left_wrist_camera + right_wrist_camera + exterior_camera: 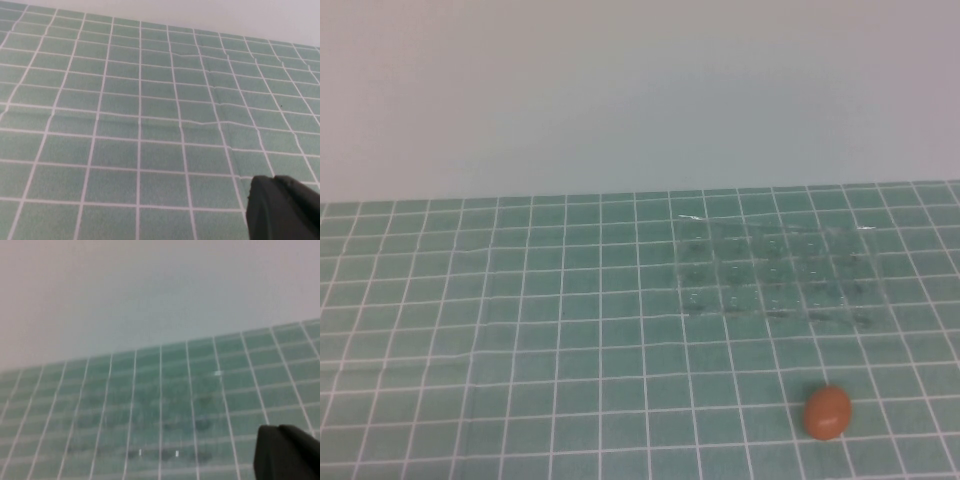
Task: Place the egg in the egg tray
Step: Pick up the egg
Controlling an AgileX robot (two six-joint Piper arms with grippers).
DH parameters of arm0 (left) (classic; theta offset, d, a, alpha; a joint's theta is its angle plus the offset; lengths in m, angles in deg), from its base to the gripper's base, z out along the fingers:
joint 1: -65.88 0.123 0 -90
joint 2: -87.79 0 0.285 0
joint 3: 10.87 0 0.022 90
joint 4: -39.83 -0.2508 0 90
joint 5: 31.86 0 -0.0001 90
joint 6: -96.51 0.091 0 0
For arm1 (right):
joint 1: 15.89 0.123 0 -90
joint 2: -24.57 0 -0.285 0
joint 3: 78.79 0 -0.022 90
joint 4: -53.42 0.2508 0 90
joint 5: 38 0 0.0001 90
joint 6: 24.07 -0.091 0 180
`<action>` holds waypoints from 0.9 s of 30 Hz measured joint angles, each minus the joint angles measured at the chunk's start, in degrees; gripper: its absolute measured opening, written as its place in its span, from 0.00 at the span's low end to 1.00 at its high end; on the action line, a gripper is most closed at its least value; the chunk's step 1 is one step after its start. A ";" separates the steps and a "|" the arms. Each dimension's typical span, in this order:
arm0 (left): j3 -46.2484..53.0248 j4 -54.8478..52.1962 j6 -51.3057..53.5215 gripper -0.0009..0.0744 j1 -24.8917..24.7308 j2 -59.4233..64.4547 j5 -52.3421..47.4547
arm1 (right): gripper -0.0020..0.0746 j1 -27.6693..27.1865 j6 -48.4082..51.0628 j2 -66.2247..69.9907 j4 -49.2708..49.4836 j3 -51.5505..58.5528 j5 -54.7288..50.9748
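Observation:
The orange-brown egg (827,412) lies on the green grid mat at the front right of the high view. The clear egg tray (775,278) lies flat behind it, about three grid squares farther back, and its cups hold nothing. The tray shows faintly in the right wrist view (165,432). Neither arm shows in the high view. My left gripper (274,181) is shut and empty above bare mat. My right gripper (278,429) is shut and empty, looking toward the tray. The egg is out of both wrist views.
The green grid mat (520,340) covers the table up to a plain pale wall (620,90) at the back. The mat has slight creases on the left side.

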 joint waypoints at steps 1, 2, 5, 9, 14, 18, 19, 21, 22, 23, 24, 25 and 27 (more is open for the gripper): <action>0.00 0.00 0.00 0.01 0.00 0.00 0.00 | 0.03 0.00 1.60 0.77 0.00 -1.15 -3.42; 0.00 0.00 0.00 0.01 0.00 0.00 0.00 | 0.03 0.00 3.29 1.54 0.00 -2.34 -6.56; 0.00 0.00 0.00 0.01 0.00 0.00 0.00 | 0.03 0.63 8.65 5.59 -0.16 -8.11 -18.61; 0.00 0.00 0.00 0.01 0.00 0.00 0.00 | 0.03 1.00 8.94 13.82 -1.55 -19.42 -36.13; 0.00 0.00 0.00 0.01 0.00 0.00 0.00 | 0.03 3.10 2.25 23.29 -8.54 -30.06 -49.47; 0.00 0.00 0.00 0.01 0.00 0.00 0.00 | 0.03 9.47 -4.08 27.16 -12.02 -32.99 -51.14; 0.00 0.00 0.00 0.01 0.00 0.00 0.00 | 0.03 11.73 -6.26 27.94 -12.33 -33.26 -51.02; 0.00 0.00 0.00 0.01 0.00 0.00 0.00 | 0.03 15.99 -10.46 29.70 -13.18 -33.66 -50.94; 0.00 0.00 0.00 0.01 0.00 0.00 0.00 | 0.03 18.25 -12.86 30.91 -13.62 -33.66 -50.80; 0.00 0.00 0.00 0.01 0.00 0.00 0.00 | 0.03 20.34 -15.29 32.28 -14.19 -33.66 -50.68; 0.00 0.00 0.00 0.01 -0.13 0.00 0.00 | 0.03 22.19 -17.37 33.49 -14.66 -33.66 -50.56; 0.00 0.00 0.00 0.01 -0.54 0.00 0.00 | 0.03 23.68 -20.27 35.00 -15.39 -33.66 -50.45; 0.00 0.00 0.00 0.01 -1.99 0.00 0.00 | 0.03 25.34 -26.27 37.86 -17.52 -33.66 -49.61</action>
